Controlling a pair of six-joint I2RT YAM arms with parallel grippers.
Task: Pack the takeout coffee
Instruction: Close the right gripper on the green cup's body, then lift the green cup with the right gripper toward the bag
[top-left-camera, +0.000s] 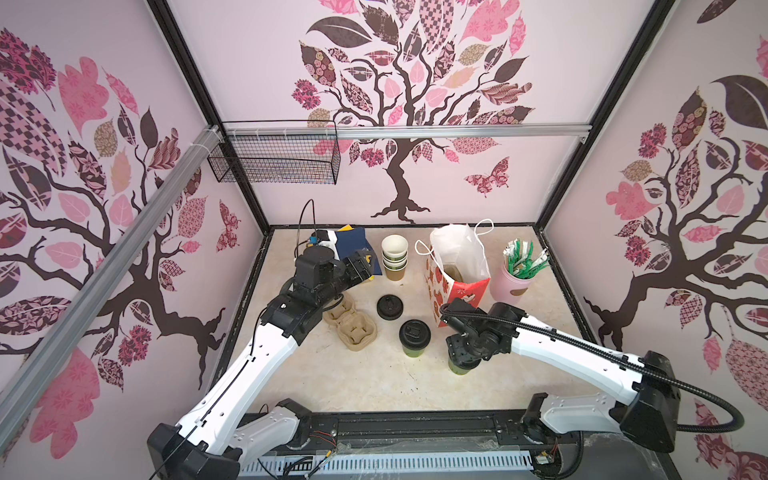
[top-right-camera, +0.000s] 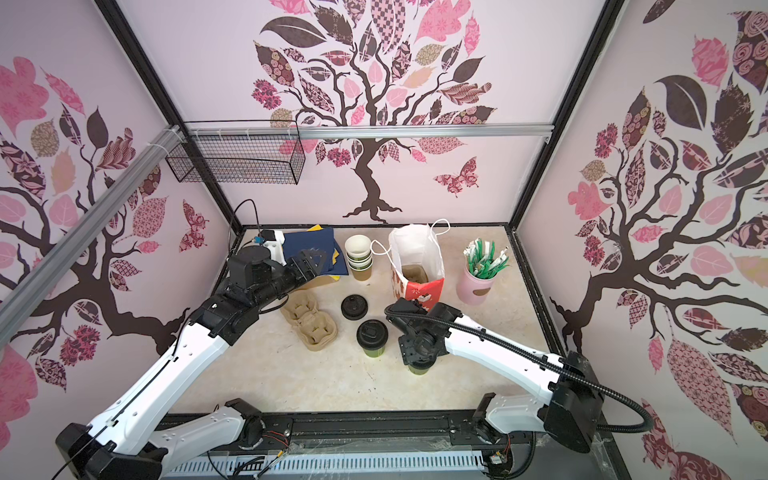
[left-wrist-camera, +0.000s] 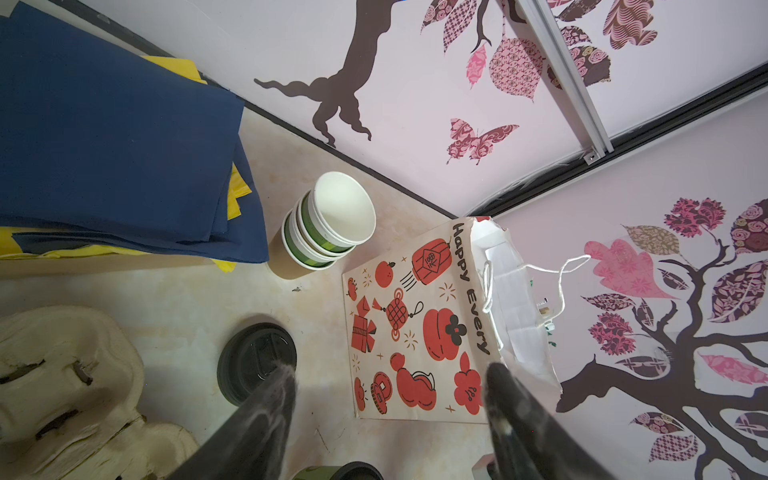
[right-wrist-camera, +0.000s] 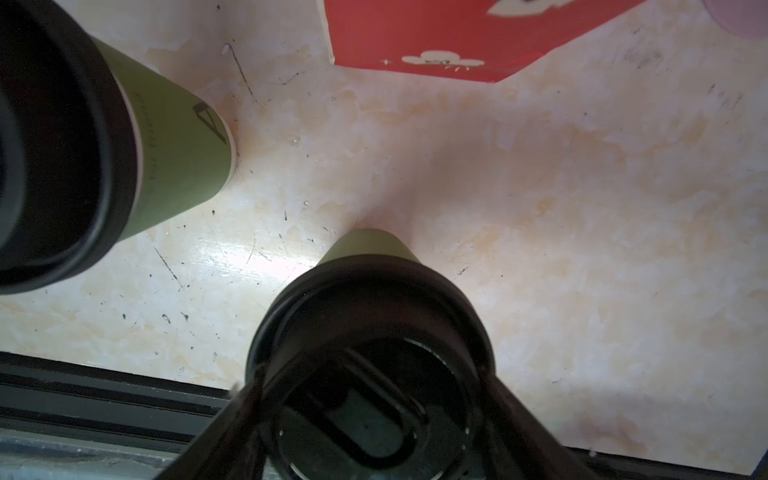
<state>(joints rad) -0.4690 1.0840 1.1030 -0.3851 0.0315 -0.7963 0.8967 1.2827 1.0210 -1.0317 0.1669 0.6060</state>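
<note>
Right wrist view: your right gripper (right-wrist-camera: 368, 376) hangs straight over the upright green cup (right-wrist-camera: 365, 245), fingers (right-wrist-camera: 245, 407) straddling its lid (right-wrist-camera: 374, 299); you cannot tell whether they pinch it; left gripper (left-wrist-camera: 390, 370) spread, empty, well apart

You have two green, black-lidded paper cups upright on the table (top-left-camera: 353, 386): left cup (top-left-camera: 414, 338) and right cup (top-left-camera: 458, 369), near each other, not touching.

You see a green cup (top-left-camera: 412, 352) with a black lid (top-left-camera: 414, 333), a second green cup (right-wrist-camera: 368, 245) lidded black too, a cream bag (left-wrist-camera: 415, 324) printed with red lanterns, navy cloth (left-wrist-camera: 116, 137) over yellow, and a pink jar (top-left-camera: 512, 286).
</note>
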